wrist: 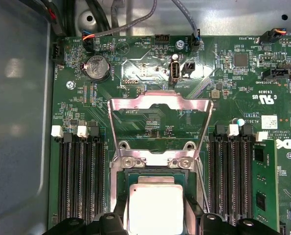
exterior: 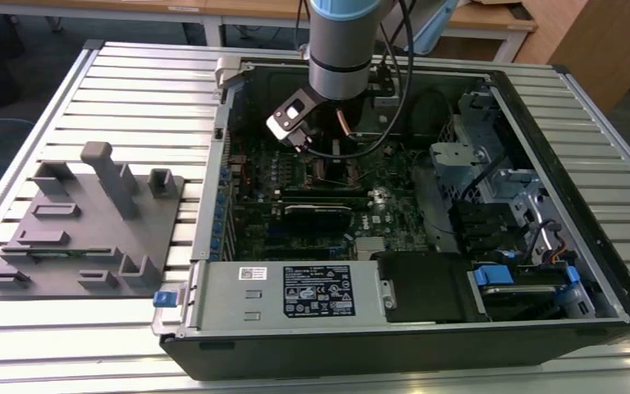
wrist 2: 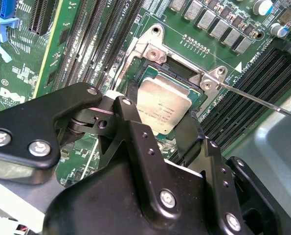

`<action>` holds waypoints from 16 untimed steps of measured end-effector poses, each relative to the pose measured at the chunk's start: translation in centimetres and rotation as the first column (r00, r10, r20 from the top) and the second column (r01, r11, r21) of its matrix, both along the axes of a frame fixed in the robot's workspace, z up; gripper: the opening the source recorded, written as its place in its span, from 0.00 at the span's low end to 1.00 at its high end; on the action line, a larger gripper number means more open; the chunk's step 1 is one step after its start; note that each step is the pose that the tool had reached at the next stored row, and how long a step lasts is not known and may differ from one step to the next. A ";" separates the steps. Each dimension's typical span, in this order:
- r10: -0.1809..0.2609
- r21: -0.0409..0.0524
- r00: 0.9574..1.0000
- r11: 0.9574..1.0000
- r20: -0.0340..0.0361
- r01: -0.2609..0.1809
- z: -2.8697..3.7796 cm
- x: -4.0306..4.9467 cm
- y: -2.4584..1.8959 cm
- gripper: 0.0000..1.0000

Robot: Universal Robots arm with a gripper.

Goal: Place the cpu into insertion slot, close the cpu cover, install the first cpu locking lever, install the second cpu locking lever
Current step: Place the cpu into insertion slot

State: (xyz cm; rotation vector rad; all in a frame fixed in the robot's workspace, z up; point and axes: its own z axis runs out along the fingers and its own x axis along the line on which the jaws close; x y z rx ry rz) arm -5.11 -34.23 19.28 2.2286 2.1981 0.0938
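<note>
Parked low inside the open computer case, with the arm holding the gripper straight above the insertion slot on the green board. Straddles the cpu across two opposite edges; cannot tell whether clamped on it or free of it. Going by both wrist views, appears to have the cpu lying flat and square inside the insertion slot, dull metal top up, about level with the shiny rim, so directly beneath the gripper rather than off to any side. Leaves the cpu cover not yet down: stands tipped up and back from the hinge edge of the insertion slot, clear of the cpu and apart from the gripper. Hinges along a line running across the insertion slot, crosswise to the long black memory slots flanking the insertion slot on two sides. Worth noting as a judgement: occupies, with the gripper, the very space above the insertion slot through which the cpu cover would have to swing. Shows one thin locking lever unlatched, slanting out from a hinge-side corner of the insertion slot over the memory slots. Reckon the seating close to complete, with the cover and lever steps not yet done.
</note>
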 end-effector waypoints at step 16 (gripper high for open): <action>0.000 0.000 1.000 1.000 0.000 0.000 -0.26 -0.01 -0.01 0.54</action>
